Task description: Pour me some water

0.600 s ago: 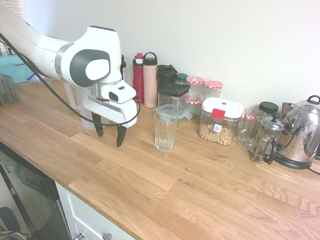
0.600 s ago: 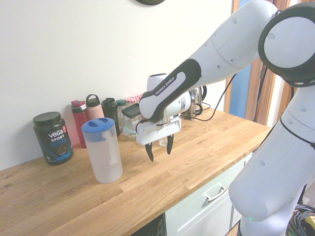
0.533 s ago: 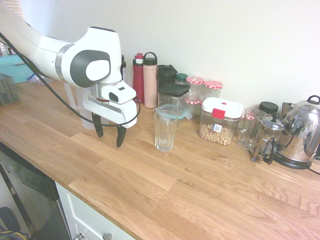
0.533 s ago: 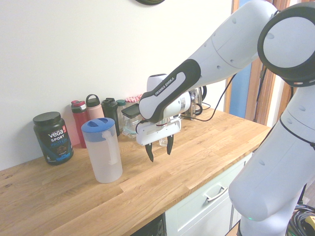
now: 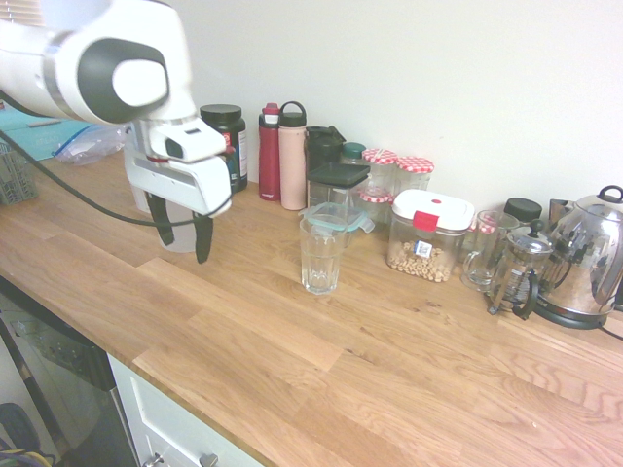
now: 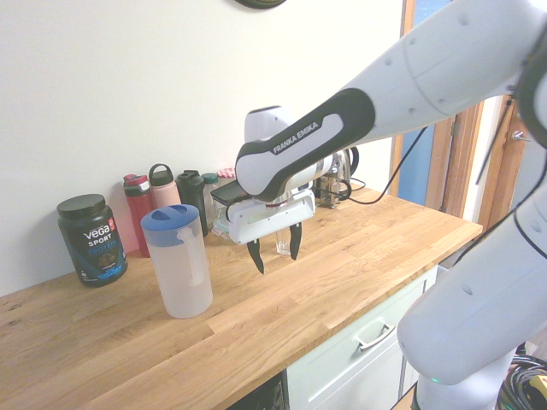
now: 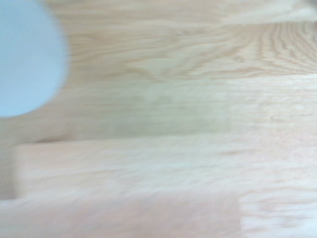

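A frosted plastic jug [image 6: 178, 273] with a blue lid [image 6: 169, 224] stands on the wooden counter [image 6: 282, 316]. In the first exterior view the jug [image 5: 181, 236] is mostly hidden behind my gripper [image 5: 183, 236]. In the second exterior view my gripper [image 6: 273, 258] hangs open and empty well above the counter, to the right of the jug and apart from it. An empty clear glass [image 5: 321, 255] stands upright further along the counter. I cannot make out the water through the jug's frosted wall. The wrist view shows the blurred blue lid [image 7: 25, 59] at one edge.
Along the wall stand a black Vega tub [image 6: 91, 239], a red bottle [image 5: 270, 151], a pink bottle [image 5: 292, 156], dark containers [image 5: 336, 175], checked-lid jars [image 5: 397, 170], a clear white-lidded container [image 5: 428, 238], a glass mug [image 5: 484, 251], a French press [image 5: 521, 268] and a kettle [image 5: 589, 258].
The arm has swung away from the glass towards the jug and risen a little. The gripper stays open and empty.
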Robot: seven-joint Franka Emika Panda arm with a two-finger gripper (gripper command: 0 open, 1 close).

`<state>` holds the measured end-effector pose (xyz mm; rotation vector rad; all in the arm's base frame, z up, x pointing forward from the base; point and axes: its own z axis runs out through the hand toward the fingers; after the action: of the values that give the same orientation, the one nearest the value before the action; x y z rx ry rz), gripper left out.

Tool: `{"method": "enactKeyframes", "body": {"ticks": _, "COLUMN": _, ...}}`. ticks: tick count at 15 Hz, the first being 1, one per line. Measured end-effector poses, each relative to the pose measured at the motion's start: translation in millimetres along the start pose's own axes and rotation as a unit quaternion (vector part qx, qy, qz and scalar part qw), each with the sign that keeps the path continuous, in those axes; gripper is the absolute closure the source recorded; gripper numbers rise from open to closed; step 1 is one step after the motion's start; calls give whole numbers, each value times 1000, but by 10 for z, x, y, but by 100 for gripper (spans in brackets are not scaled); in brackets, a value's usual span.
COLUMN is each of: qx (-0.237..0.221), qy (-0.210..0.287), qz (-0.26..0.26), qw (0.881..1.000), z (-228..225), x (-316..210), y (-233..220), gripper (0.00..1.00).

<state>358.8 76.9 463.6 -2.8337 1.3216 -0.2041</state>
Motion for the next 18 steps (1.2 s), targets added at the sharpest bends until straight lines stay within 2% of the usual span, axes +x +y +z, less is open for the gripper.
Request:
{"method": "enactKeyframes", "body": {"ticks": 3, "qx": 56, "qy": 48, "qz": -28, "qw": 997, "z": -340, "x": -624, "y": -76, "gripper": 0}}
{"method": "enactKeyframes", "body": {"ticks": 6, "qx": 91, "qy": 88, "qz": -33, "qw": 991, "z": -365, "x": -1108, "y": -304, "gripper": 0}}
{"method": "enactKeyframes", "body": {"ticks": 10, "qx": 134, "qy": 123, "qz": -7, "qw": 983, "z": -353, "x": -1222, "y": -757, "gripper": 0}}
{"method": "enactKeyframes", "body": {"ticks": 13, "qx": 140, "qy": 137, "qz": -4, "qw": 981, "z": -323, "x": -1157, "y": -1081, "gripper": 0}}
{"method": "enactKeyframes", "body": {"ticks": 14, "qx": 141, "qy": 136, "qz": -4, "qw": 981, "z": -297, "x": -1115, "y": -1157, "gripper": 100}}
{"method": "enactKeyframes", "body": {"ticks": 18, "qx": 143, "qy": 132, "qz": 1, "qw": 981, "z": -171, "x": -931, "y": -1283, "gripper": 100}}
